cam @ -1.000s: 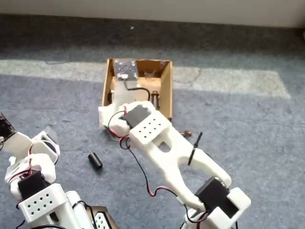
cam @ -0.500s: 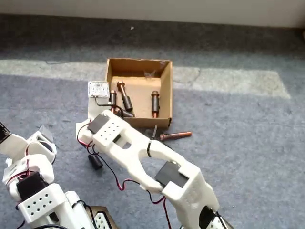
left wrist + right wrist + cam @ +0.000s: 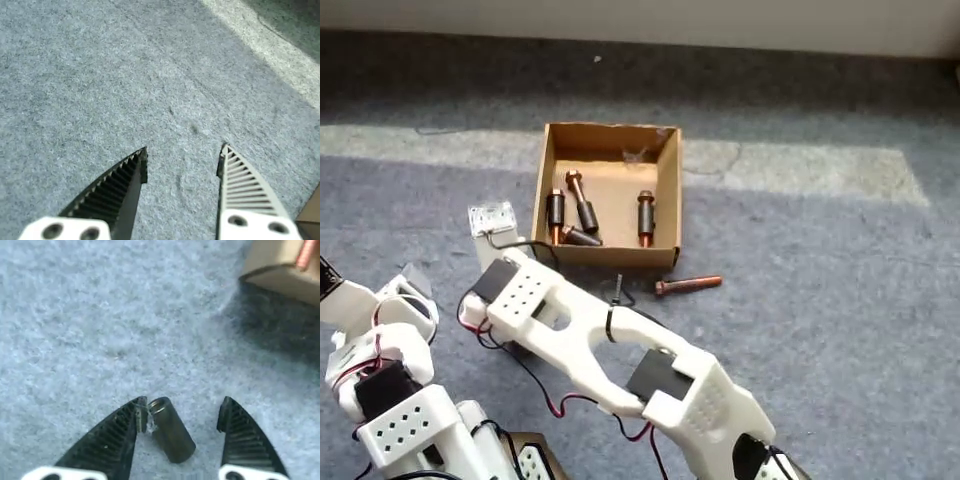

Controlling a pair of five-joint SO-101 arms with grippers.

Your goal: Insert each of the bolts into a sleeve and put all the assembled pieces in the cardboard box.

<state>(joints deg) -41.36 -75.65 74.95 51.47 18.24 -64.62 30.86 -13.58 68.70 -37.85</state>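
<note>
The cardboard box (image 3: 663,190) holds several bolts that sit in dark sleeves, such as one upright piece (image 3: 646,218). One bare copper bolt (image 3: 688,285) lies on the carpet just in front of the box. My right arm (image 3: 580,320) stretches left across the carpet below the box. In the right wrist view, my right gripper (image 3: 182,407) is open low over the carpet, with a loose dark sleeve (image 3: 171,434) lying between its fingers, close to the dark finger (image 3: 120,432). My left gripper (image 3: 182,155) is open over bare carpet.
The floor is grey carpet with a pale sunlit band behind the box. A corner of the box (image 3: 280,270) appears in the right wrist view, a short way off from the sleeve. My left arm (image 3: 380,350) sits at the near left.
My right arm has swung from above the box out to the left and down onto the carpet. It now covers the sleeve in the high view. The left arm barely moved.
</note>
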